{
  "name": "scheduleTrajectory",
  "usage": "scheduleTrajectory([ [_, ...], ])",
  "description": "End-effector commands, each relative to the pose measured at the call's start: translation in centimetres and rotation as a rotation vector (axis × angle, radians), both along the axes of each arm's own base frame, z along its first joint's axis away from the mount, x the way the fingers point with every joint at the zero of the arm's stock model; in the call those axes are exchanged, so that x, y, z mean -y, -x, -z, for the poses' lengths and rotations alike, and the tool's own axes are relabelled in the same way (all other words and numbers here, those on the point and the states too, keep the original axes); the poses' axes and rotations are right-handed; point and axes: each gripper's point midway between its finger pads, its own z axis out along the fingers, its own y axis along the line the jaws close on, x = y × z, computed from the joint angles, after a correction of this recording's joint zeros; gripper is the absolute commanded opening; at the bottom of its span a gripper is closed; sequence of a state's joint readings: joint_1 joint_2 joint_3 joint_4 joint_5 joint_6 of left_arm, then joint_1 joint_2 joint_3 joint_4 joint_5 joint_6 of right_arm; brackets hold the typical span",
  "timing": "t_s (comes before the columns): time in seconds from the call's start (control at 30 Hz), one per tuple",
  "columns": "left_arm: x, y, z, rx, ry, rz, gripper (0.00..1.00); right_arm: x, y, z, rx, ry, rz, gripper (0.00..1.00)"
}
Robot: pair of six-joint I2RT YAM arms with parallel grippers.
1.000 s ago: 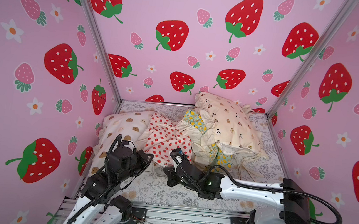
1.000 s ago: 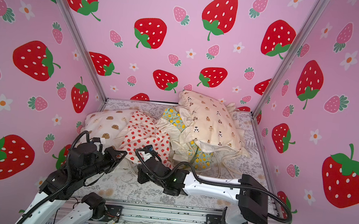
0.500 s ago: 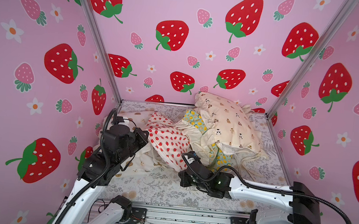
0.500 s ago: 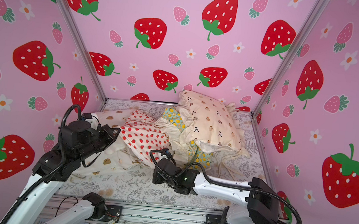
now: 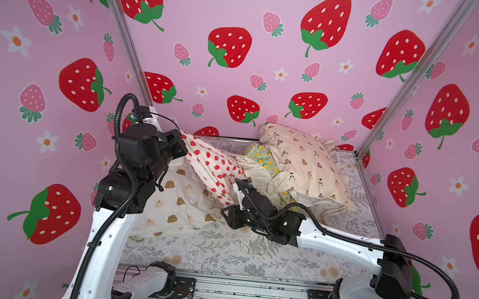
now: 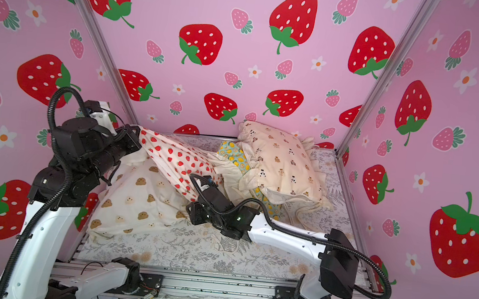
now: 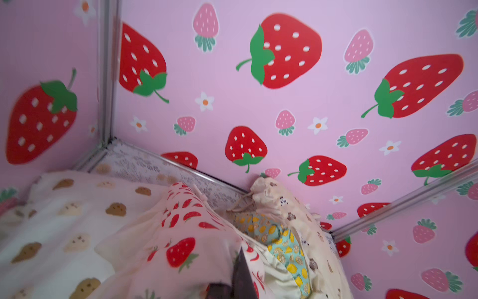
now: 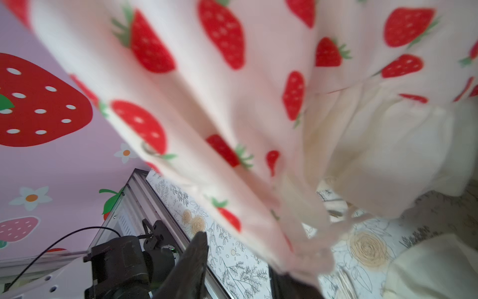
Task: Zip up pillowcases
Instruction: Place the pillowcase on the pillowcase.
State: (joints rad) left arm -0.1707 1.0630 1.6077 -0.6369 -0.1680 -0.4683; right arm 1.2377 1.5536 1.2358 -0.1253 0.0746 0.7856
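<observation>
Fern-sheeted table (image 5: 221, 254): left tool (image 5: 182, 147) pinches strawberry-print pillowcase (image 5: 212, 165) corner aloft, apparently tensioning its edge for right tool (image 8: 240, 261), jaws parted, below.

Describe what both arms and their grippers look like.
The left arm and right arm have smooth white links joined by boxy black joint housings. A ribbed black hose loops along each. A small green light glows at the right wrist. The left gripper and right gripper show dark, tapered fingers.
</observation>
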Motion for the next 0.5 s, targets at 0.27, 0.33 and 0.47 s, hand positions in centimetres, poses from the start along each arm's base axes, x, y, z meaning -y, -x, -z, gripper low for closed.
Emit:
scheduleTrajectory([
  [0.27, -6.3, 4.0, 16.0, -0.326, -0.014, -0.302, 0.29, 8.8, -5.2, 1.4, 0.012, 0.182, 0.132, 0.61],
  [0.33, -6.7, 5.4, 14.9, -0.308, -0.001, -0.327, 0.55, 11.3, -6.2, 1.1, 0.026, 0.21, 0.186, 0.65],
  [0.47, -5.6, 7.2, 9.9, -0.191, 0.025, -0.24, 0.81, 14.8, -7.6, -0.2, 0.052, 0.208, 0.248, 0.73],
])
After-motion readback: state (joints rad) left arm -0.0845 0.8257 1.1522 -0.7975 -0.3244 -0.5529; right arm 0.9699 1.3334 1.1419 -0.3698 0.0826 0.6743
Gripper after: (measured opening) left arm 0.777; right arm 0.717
